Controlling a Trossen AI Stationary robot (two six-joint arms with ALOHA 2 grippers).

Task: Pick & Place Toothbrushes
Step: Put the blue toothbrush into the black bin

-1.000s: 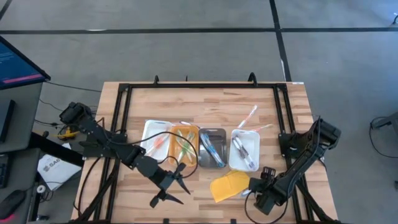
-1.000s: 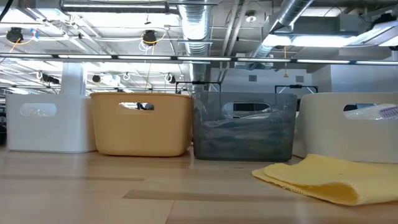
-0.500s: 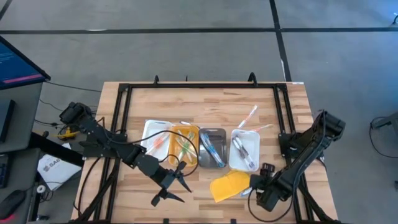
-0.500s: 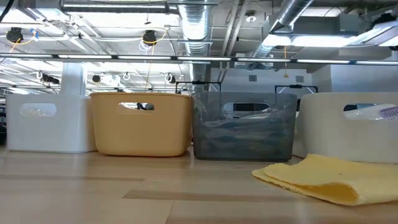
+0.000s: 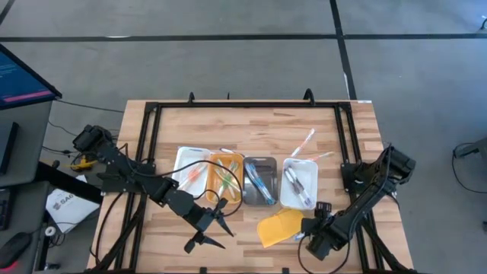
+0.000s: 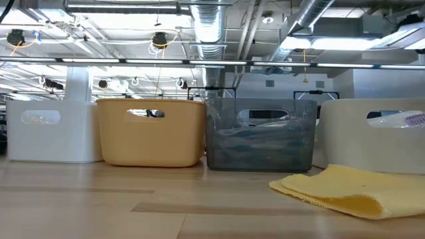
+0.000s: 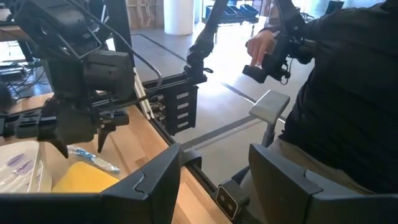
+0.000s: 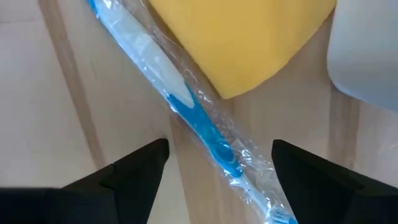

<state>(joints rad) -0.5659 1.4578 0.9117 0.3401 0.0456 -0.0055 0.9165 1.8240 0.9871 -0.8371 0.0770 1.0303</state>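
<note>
Hand (image 8: 221, 165) open, astride blue toothbrush (image 8: 199, 121)

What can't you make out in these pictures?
- Blue toothbrush: right wrist view; both ends are cut off by the edges.
- Same toothbrush in the high view: hidden under the right end effector.
- Toothbrushes in the trays: high view, too small to count.
- Tray contents: low view, hidden by the tray walls.
- Left end effector: open over bare table.
</note>
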